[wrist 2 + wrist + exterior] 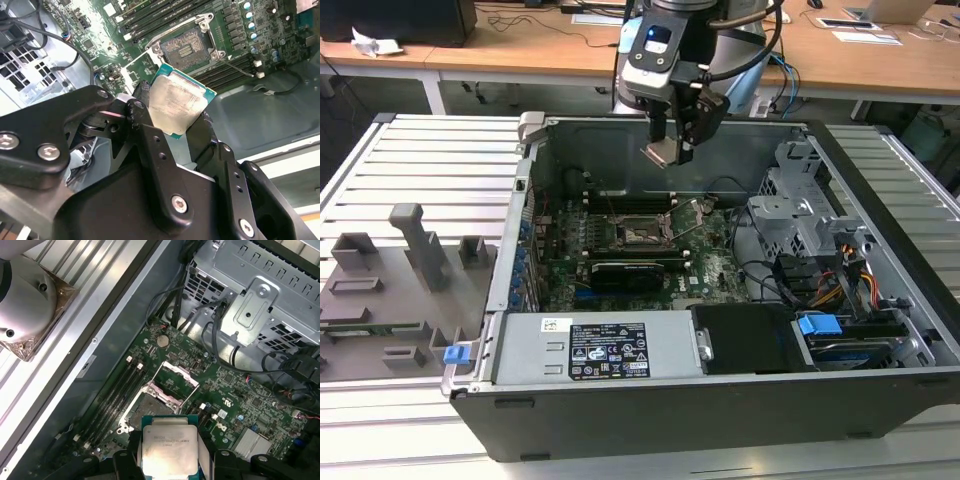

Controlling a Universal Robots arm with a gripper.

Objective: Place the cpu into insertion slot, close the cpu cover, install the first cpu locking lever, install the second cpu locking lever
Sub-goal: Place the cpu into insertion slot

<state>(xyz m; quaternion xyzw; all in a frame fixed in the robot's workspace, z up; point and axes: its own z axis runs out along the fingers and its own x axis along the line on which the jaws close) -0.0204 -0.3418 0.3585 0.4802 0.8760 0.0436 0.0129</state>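
My gripper [667, 148] hangs above the open computer case, near its far wall, shut on the cpu [658, 153]. In both wrist views the cpu [176, 102] [169, 452] is a flat square chip with a pale metal top and a green edge, clamped between two black fingers [143, 102]. It is well above the board, touching nothing else. The insertion slot [642, 235] [186, 46] [144, 409] lies bare below it with its pin field showing. The cpu cover [176, 374] [134, 71] stands swung up off the slot. A thin locking lever [241, 68] sticks out beside the slot.
A long black expansion card [635, 272] lies just in front of the slot, with memory slots [112, 397] beside it. A metal drive cage [800, 220] and cables [765, 275] fill the exterior view's right. A power supply [590, 350] is at the front. Grey fixtures [415, 250] stand on the slatted table.
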